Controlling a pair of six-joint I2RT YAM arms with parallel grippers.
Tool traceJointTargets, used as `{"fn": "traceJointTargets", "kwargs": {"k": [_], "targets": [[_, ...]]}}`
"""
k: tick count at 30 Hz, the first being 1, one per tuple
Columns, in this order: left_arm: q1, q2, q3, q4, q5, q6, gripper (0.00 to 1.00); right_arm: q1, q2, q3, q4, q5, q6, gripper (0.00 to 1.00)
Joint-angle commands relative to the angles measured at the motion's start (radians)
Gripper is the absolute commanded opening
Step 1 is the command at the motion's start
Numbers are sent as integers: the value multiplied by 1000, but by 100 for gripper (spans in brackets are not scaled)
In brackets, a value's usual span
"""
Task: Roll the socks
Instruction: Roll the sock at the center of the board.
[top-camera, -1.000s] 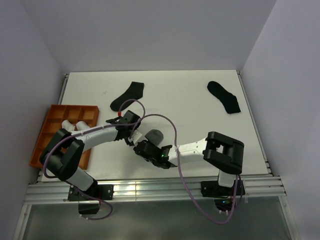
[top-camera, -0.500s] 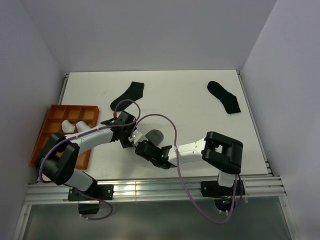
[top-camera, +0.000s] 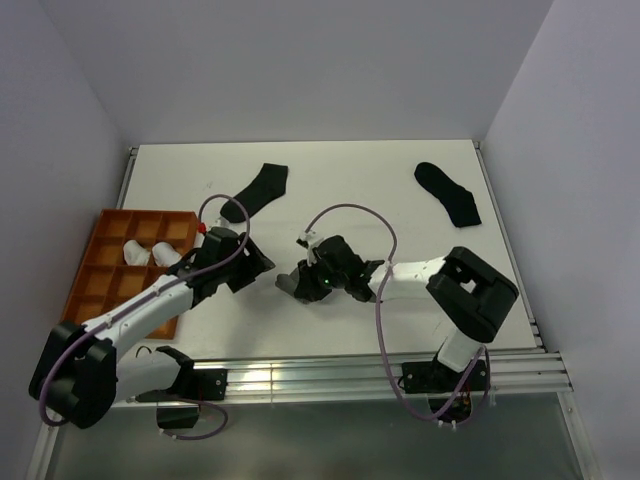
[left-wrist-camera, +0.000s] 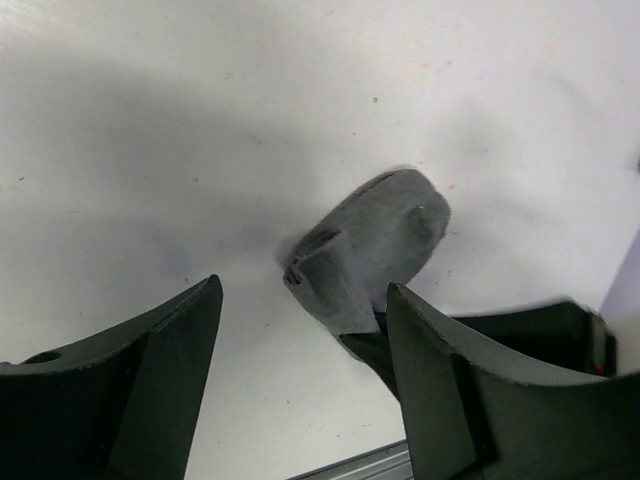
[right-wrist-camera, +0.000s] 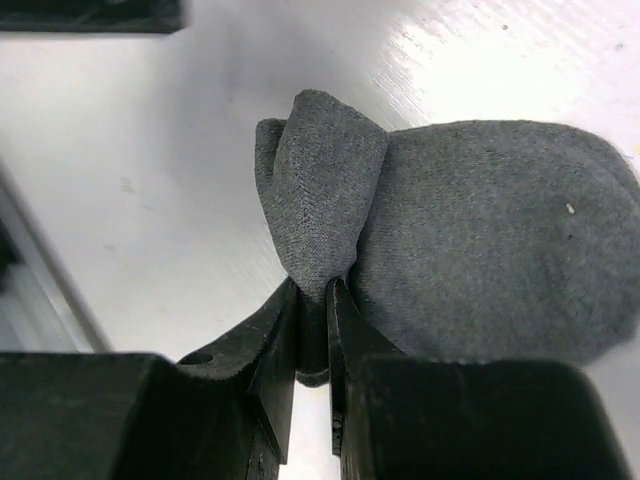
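A rolled grey sock (right-wrist-camera: 480, 240) lies on the white table just left of centre (top-camera: 289, 283). My right gripper (right-wrist-camera: 312, 290) is shut on a fold of cloth at the bundle's end and reaches in from the right (top-camera: 303, 282). My left gripper (top-camera: 260, 262) stands open a little to the left of the sock, with nothing between its fingers (left-wrist-camera: 160, 370). In the left wrist view the grey sock (left-wrist-camera: 370, 245) sits just beyond the fingertips of the left gripper (left-wrist-camera: 300, 300). Two black socks lie flat at the back, one left (top-camera: 256, 190) and one right (top-camera: 448, 193).
An orange compartment tray (top-camera: 100, 222) sits at the table's left edge, holding two white rolled sock bundles (top-camera: 150, 253). The metal rail (top-camera: 310, 375) runs along the near edge. Purple cables loop over both arms.
My left gripper has opened, risen a little and moved slightly to the left. My right arm has swung round, and its gripper has shut on the sock's end.
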Motion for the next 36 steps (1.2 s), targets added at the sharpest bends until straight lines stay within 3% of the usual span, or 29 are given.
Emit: {"fn": "traceJointTargets", "kwargs": {"k": [1,5,10,19,29,36], "targets": [[3,-69,-52,121,22,-3,73,-72,55,-20,146,-296,127,0],[-12,-96,-115,200,71,2,76,-155,154,-61,320,-512,270,0],[-38,-73,-166,247,94,-26,78,-228,258,-88,489,-598,422,0],[-76,51,-186,377,103,-70,72,-259,361,-75,510,-644,491,0],[-81,151,-174,394,86,-78,67,-307,441,-81,517,-652,539,0],[-84,203,-169,394,74,-73,57,-322,477,-66,487,-660,551,0]]}}
